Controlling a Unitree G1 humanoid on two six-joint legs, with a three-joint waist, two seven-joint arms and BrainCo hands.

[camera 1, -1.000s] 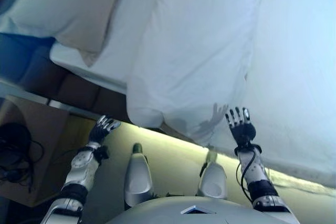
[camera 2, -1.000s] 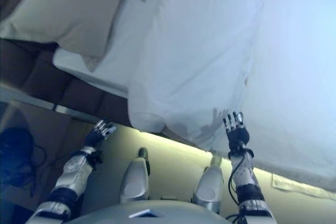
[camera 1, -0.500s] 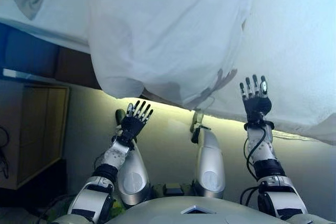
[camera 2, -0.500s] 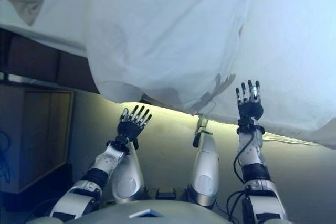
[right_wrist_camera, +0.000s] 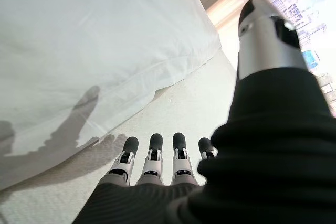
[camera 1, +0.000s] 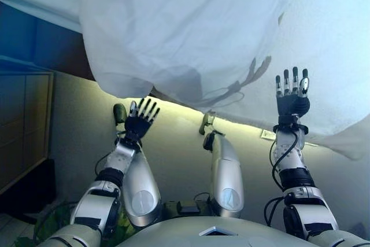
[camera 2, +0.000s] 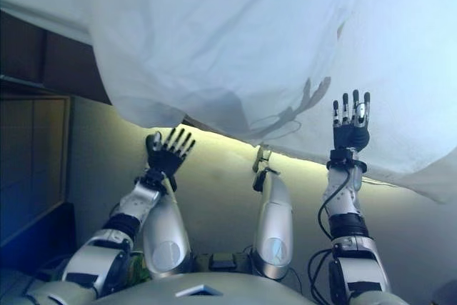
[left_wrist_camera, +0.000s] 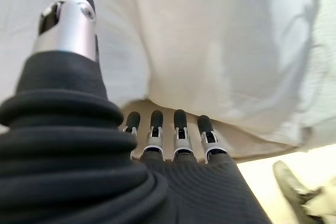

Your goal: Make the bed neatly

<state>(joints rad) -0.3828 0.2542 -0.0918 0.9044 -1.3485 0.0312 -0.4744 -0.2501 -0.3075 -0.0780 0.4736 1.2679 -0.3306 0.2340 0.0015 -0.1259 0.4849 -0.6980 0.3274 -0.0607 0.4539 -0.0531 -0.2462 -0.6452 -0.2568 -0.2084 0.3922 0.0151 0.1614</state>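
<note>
A white duvet [camera 1: 185, 27] lies rumpled over the bed and hangs over its near edge in a bulging fold. My left hand [camera 1: 139, 122] is open with fingers spread, just below that hanging fold [left_wrist_camera: 210, 51] and holding nothing. My right hand [camera 1: 292, 93] is open too, fingers straight, raised in front of the flatter white bedding [right_wrist_camera: 189, 103] at the right. In the right wrist view the duvet's thick seamed edge [right_wrist_camera: 131, 85] lies just past the fingertips. Neither hand grips any cloth.
A dark bed base [camera 1: 40, 44] shows under the duvet at the left. A wooden cabinet [camera 1: 23, 125] stands at the far left by the floor. A lit strip runs along the floor under the bed edge [camera 1: 243, 125].
The camera has swung, and the pillow has left the view. Both hands have risen toward the duvet's edge; the left hand came in from the lower left to below the hanging fold.
</note>
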